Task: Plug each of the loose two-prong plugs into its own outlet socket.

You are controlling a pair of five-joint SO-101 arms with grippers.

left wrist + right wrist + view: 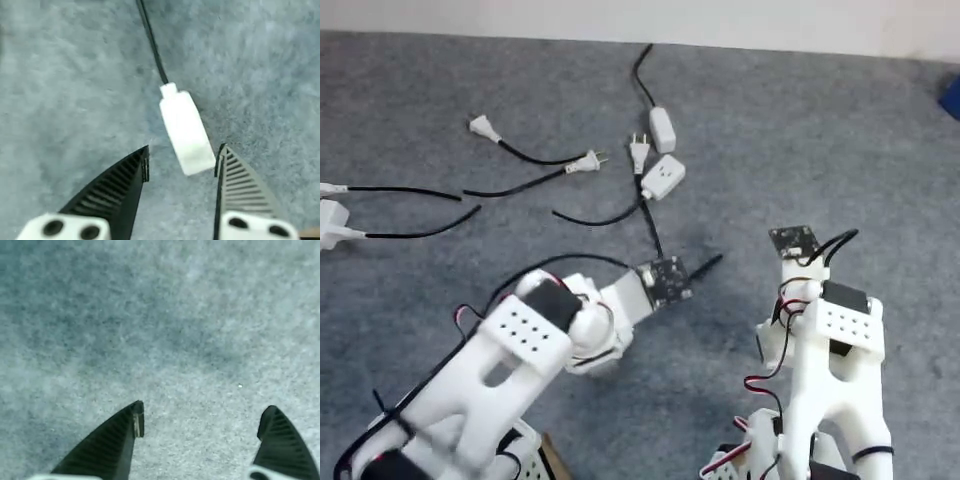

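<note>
- White oblong socket [185, 130] sits between left gripper's [183, 150] open fingers.
- Right gripper [203, 407] gapes empty over grey carpet [150, 315].
- Plug [585, 162] lies at square socket's [663, 175] nine o'clock.

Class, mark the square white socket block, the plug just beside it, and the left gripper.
square white socket block [662, 177]: high view, top face.
plug [639, 155]: high view, white body.
left gripper [183, 149]: left wrist view, midway between its open fingertips.
</note>
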